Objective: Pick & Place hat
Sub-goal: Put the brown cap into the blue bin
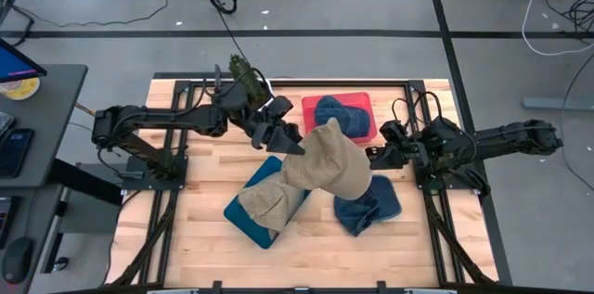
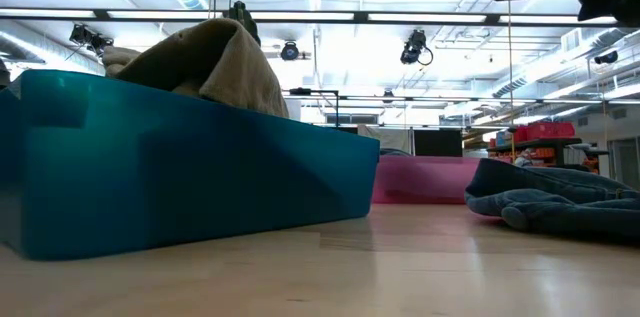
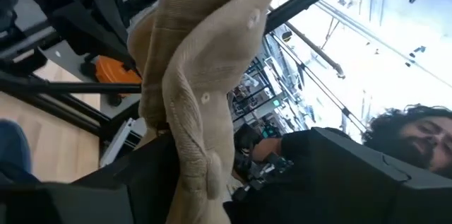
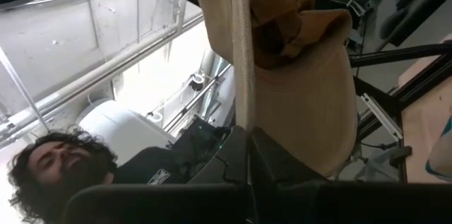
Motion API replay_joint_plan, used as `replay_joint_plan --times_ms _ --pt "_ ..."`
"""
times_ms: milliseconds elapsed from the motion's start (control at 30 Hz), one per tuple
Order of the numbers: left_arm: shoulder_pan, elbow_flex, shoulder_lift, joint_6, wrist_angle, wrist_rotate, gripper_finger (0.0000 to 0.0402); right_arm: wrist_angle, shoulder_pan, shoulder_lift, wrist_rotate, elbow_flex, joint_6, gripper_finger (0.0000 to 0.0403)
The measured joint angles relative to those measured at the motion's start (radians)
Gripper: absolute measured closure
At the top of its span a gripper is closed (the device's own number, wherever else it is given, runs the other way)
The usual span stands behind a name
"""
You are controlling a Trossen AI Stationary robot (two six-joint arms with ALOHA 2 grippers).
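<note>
Tan hat [image 1: 327, 157] hangs off the table between my two grippers, stretched across the middle of the board. My right gripper [image 1: 375, 157] is clamped tight on one edge of it; in the right wrist view the fabric [image 4: 304, 90] runs straight up out of my closed fingers. My left gripper [image 1: 290, 142] sits on the opposite edge with its jaws wide, and the hat [image 3: 194, 104] drapes down between the fingers there, but I cannot tell whether it really grips or the cloth only rests in the gap. Below my left gripper sits the teal bin [image 1: 263, 203], already holding another tan hat [image 1: 271, 201]; the red bin [image 1: 340, 116] with a blue hat [image 1: 336, 113] lies beyond both grippers, and a loose blue hat [image 1: 368, 203] lies on the board below my right one. Risks, as I judge them: if the left side lets go, all the weight swings onto the right pinch and the hat could twist or drag over the loose blue hat. Released from here, it might catch the teal bin's rim or miss it. A person [image 4: 60, 160] shows in the wrist views beyond the table, close enough to mind.
</note>
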State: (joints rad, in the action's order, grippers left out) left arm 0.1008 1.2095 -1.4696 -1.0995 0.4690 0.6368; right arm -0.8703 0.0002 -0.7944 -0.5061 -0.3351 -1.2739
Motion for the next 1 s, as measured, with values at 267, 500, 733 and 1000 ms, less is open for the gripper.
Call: replay_joint_plan --times_ms 267,500,733,1000 --pt "0.003 0.000 0.000 0.106 -0.018 -0.015 0.0196 0.006 0.000 0.000 0.020 0.000 0.011 0.0403" --pt "0.021 0.000 0.000 0.162 -0.019 -0.008 0.0338 0.020 0.000 0.000 0.029 0.000 0.010 0.0403" --pt "0.032 0.000 0.001 0.193 -0.020 -0.004 0.0373 0.020 0.000 0.000 0.045 0.000 -0.007 0.0402" --pt "0.032 0.000 0.006 0.197 -0.022 0.008 0.0382 0.024 0.000 0.000 0.046 0.000 -0.079 0.0308"
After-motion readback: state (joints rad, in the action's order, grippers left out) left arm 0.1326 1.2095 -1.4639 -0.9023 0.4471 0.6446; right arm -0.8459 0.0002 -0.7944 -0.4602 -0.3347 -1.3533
